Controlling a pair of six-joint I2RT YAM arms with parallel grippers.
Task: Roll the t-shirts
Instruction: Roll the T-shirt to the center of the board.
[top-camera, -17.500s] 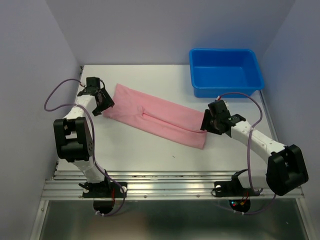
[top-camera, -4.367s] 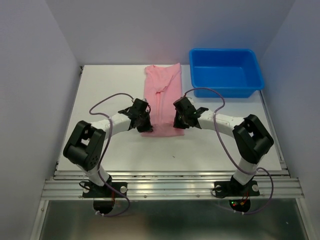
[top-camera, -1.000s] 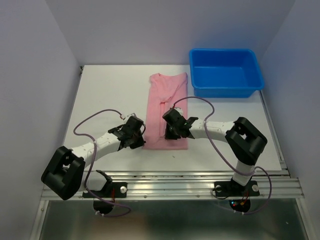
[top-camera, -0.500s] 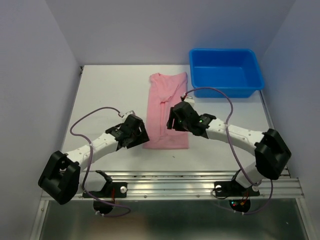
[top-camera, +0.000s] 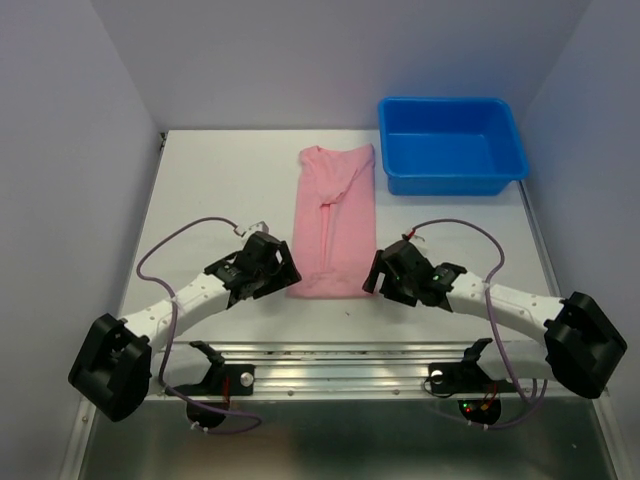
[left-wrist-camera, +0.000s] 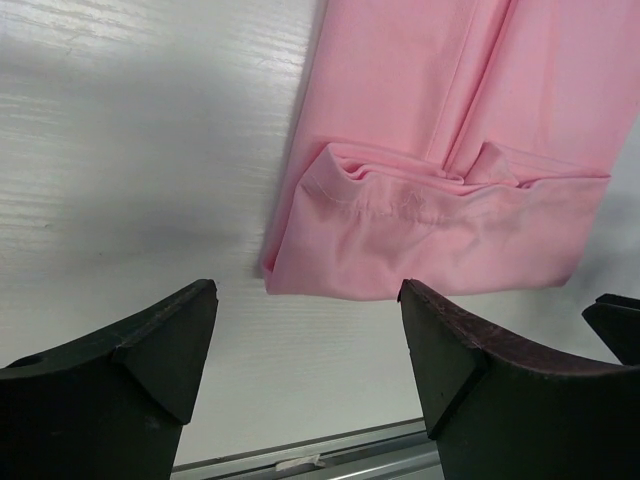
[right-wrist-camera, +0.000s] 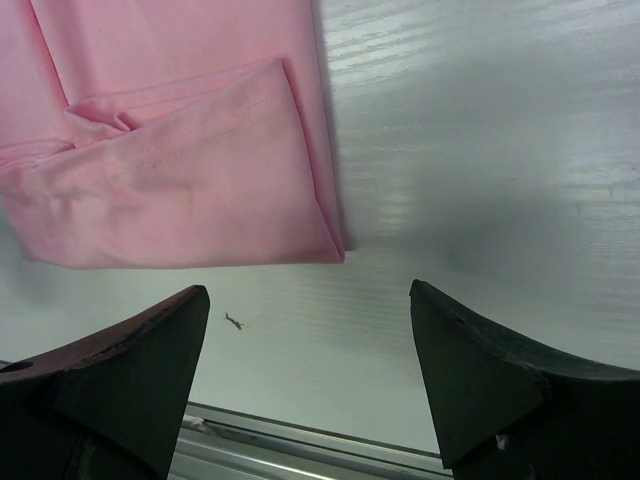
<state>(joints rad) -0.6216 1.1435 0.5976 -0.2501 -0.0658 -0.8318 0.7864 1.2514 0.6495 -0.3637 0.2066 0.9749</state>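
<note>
Progress: early, by the look of it; folded already into a long narrow strip, with only a short flap turned over at the near end, so hardly one turn of a roll made; nearly the whole length left to wind up, judging by the flat cloth beyond.

Reading from the left: left gripper (left-wrist-camera: 308, 300) spread wide and empty, hovering just off the near left corner of the t-shirt (top-camera: 333, 225), touching no cloth on the wrist view's evidence; at the middle, pink strip lying flat on the white table (top-camera: 220, 190), near end between the two arms; to the right, right gripper (right-wrist-camera: 308, 292) likewise gaping, holding nothing, just off the near right corner; further right and further back, blue bin (top-camera: 450, 183), just beside the strip's far end, apart or barely touching; cannot tell which.

Long axis running from the near edge away toward the back wall, almost straight, far end leaning a touch to the right; doubled flap end pointing at the robot, slightly rumpled end pointing away; lengthwise fold line down the middle.
</note>
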